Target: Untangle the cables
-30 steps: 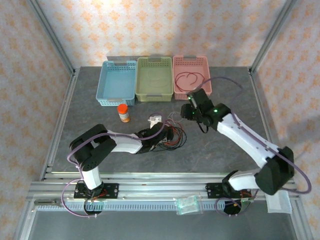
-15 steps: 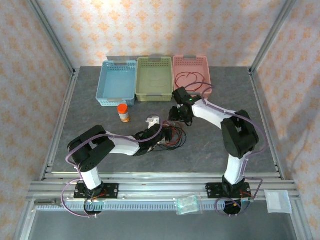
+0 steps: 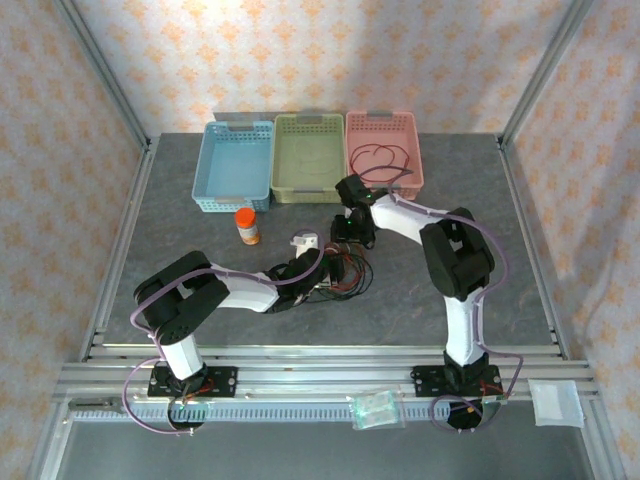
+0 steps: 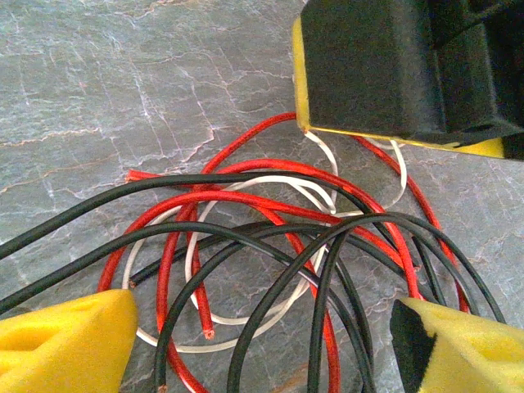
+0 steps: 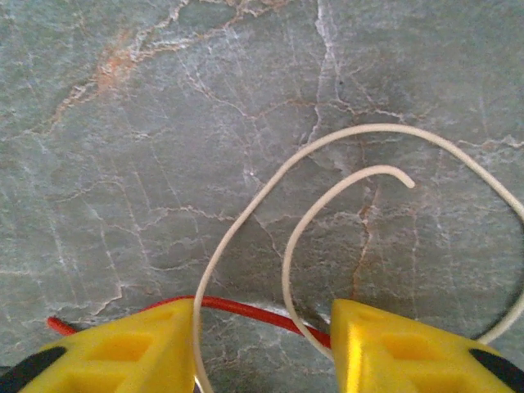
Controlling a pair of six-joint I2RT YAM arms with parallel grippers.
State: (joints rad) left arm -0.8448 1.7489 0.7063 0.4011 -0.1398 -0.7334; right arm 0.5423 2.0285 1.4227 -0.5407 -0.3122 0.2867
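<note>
The cables lie in a tangle point(image 3: 346, 274) of red, black and white wires on the grey table, mid-front. My left gripper point(image 3: 318, 274) is low over the tangle's left side. In the left wrist view its yellow fingertips point(image 4: 67, 344) stand wide apart around black point(image 4: 270, 295) and red point(image 4: 246, 201) loops, open and pinching nothing. My right gripper point(image 3: 346, 234) is at the tangle's far edge. It is open, with two white cable strands point(image 5: 246, 225) and a red strand point(image 5: 246, 309) between its fingers point(image 5: 409, 348). Another red cable point(image 3: 378, 158) lies in the pink basket point(image 3: 382, 123).
Blue point(image 3: 236, 166), green point(image 3: 309, 157) and pink baskets stand in a row at the back. An orange bottle point(image 3: 247, 226) stands in front of the blue basket. The right gripper's black and yellow body point(image 4: 401, 65) shows in the left wrist view.
The right arm swung left and down from near the pink basket to the tangle's far edge. Its elbow folded in. The left arm has hardly moved.
</note>
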